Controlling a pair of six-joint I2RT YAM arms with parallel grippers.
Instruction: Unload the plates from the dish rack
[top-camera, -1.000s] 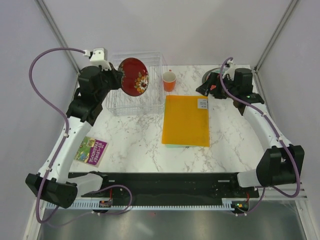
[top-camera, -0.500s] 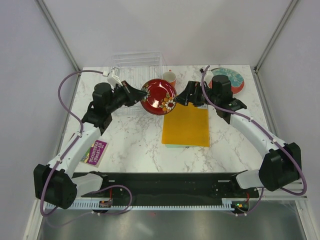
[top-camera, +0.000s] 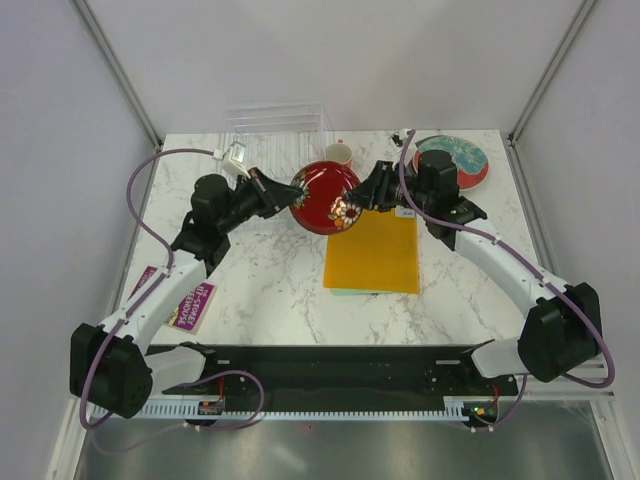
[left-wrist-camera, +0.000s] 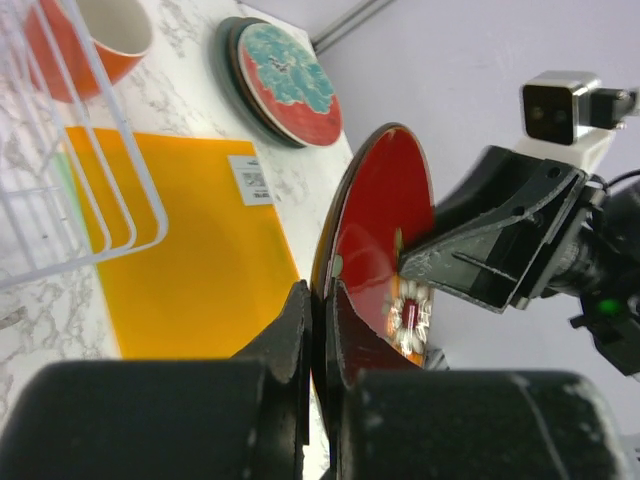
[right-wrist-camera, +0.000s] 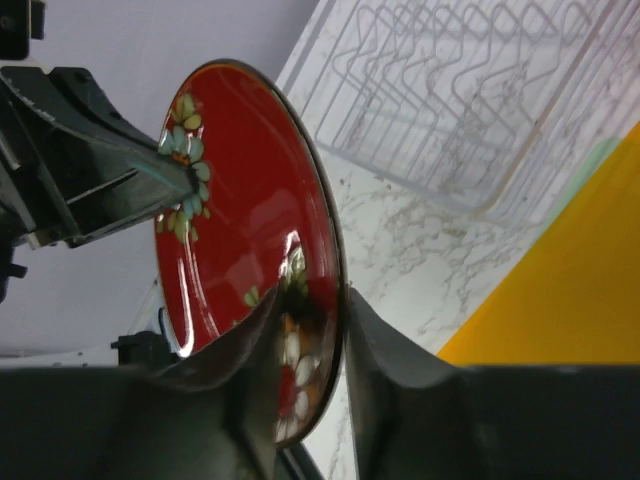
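Passing a dark red plate (top-camera: 326, 197) between two robot arms above a marble table (top-camera: 260, 270).

The left gripper (top-camera: 288, 190) is clamping the plate's left rim, its two fingers pinched nearly together with only the rim between them. The right gripper (top-camera: 359, 203) is straddling the opposite rim, one finger on each face; whether it is pressing down yet cannot be told. The plate is hanging in the air, tilted, with its flowered face turned up, just beyond the far left corner of an orange folder (top-camera: 372, 245). The clear dish rack (top-camera: 275, 125) is sitting at the far left. Other plates are lying stacked (top-camera: 455, 160) at the far right, a red-and-teal one on top. An orange cup (top-camera: 339, 152) is standing beside the rack.
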